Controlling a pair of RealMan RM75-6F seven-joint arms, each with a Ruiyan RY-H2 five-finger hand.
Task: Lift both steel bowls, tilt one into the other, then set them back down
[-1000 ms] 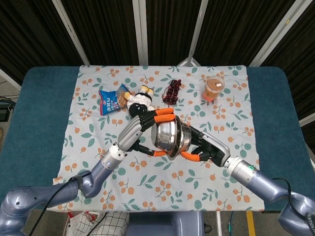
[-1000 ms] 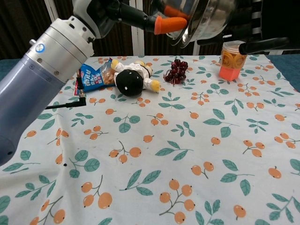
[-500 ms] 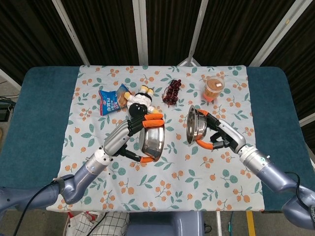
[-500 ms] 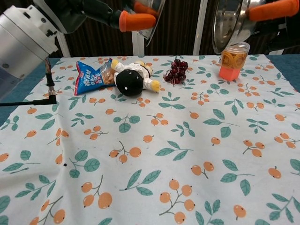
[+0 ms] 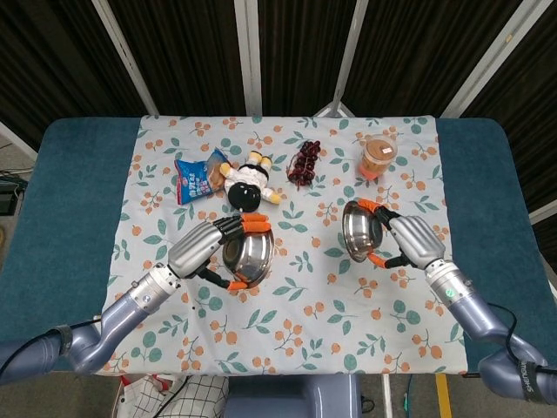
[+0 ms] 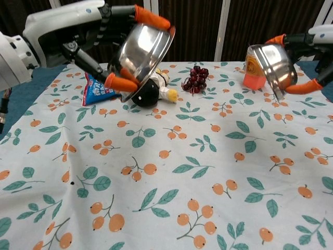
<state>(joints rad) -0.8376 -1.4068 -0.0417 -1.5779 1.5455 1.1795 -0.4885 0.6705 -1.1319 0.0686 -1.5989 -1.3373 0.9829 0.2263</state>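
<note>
Right now my left hand (image 5: 202, 248) grips one steel bowl (image 5: 245, 252), fingers wrapped over its rim and underside, holding it in the air above the flowered tablecloth (image 5: 296, 296). From the chest view this bowl (image 6: 141, 52) is tipped on its side, its mouth turned to the right and downward; I cannot tell whether anything is in it. My right hand (image 5: 407, 240) holds the second steel bowl (image 5: 359, 232) the same way, tilted, with its open mouth facing my left hand; it looks empty. Beyond my right hand stands a clear plastic cup (image 5: 379, 155) with orange contents. Beyond my left hand lie a doll (image 5: 246, 181), a blue snack packet (image 5: 197, 177) and dark grapes (image 5: 304, 162).
</note>
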